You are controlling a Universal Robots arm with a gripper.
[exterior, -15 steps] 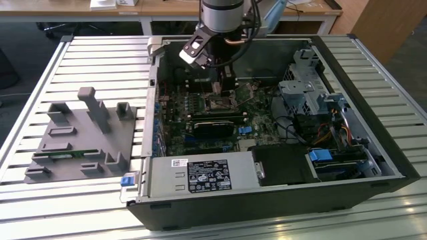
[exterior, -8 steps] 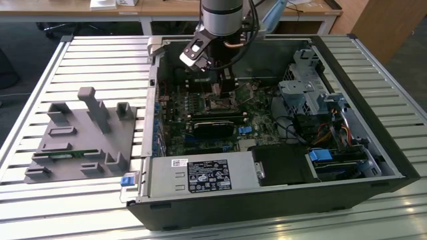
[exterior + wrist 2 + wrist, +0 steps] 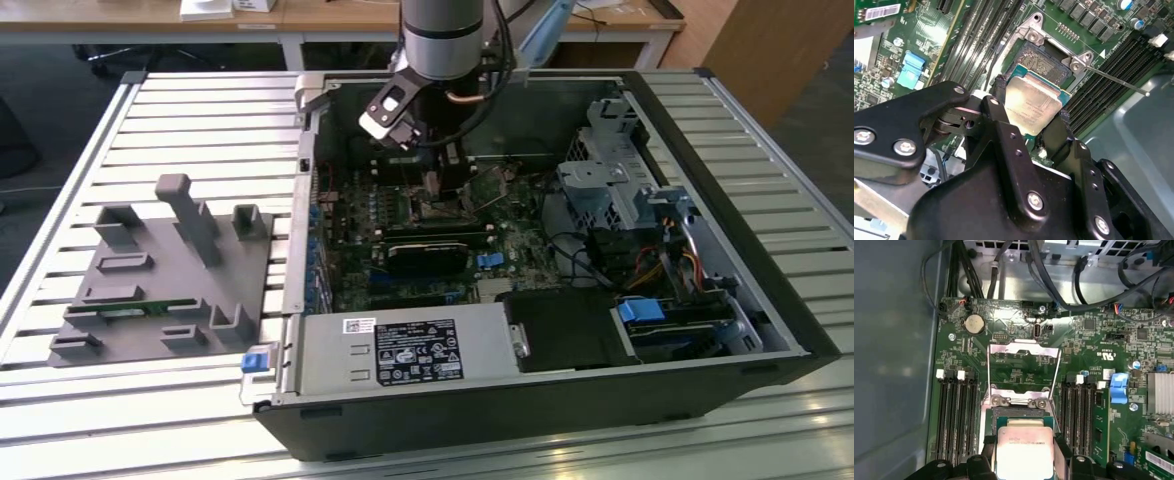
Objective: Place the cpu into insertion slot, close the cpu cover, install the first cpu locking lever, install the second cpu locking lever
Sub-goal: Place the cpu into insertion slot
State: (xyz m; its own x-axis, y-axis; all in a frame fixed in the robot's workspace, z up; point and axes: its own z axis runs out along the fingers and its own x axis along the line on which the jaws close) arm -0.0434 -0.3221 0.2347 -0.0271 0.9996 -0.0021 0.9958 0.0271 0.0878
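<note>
My gripper [image 3: 1031,106] is shut on the cpu [image 3: 1030,102], a flat silver-grey square pinched by its two edges between the black fingers [image 3: 1004,132]. The chip hangs tilted just over the near edge of the insertion slot [image 3: 1046,62], a dark square socket with a silvery rim in the green board. The first wrist view has the cpu [image 3: 1025,450] partly overlapping the insertion slot [image 3: 1021,415], and the cpu cover [image 3: 1024,351] is swung open beyond it. A thin locking lever [image 3: 1119,82] sticks out beside the socket. In the exterior view the gripper [image 3: 441,188] is low inside the open computer case [image 3: 747,260].
Long black memory slots [image 3: 956,415] flank the socket on both sides. A black card [image 3: 430,250], a power supply [image 3: 400,350], a drive cage [image 3: 607,170] and cables crowd the case. A grey fixture block [image 3: 160,270] lies on the slatted table at the exterior view's left.
</note>
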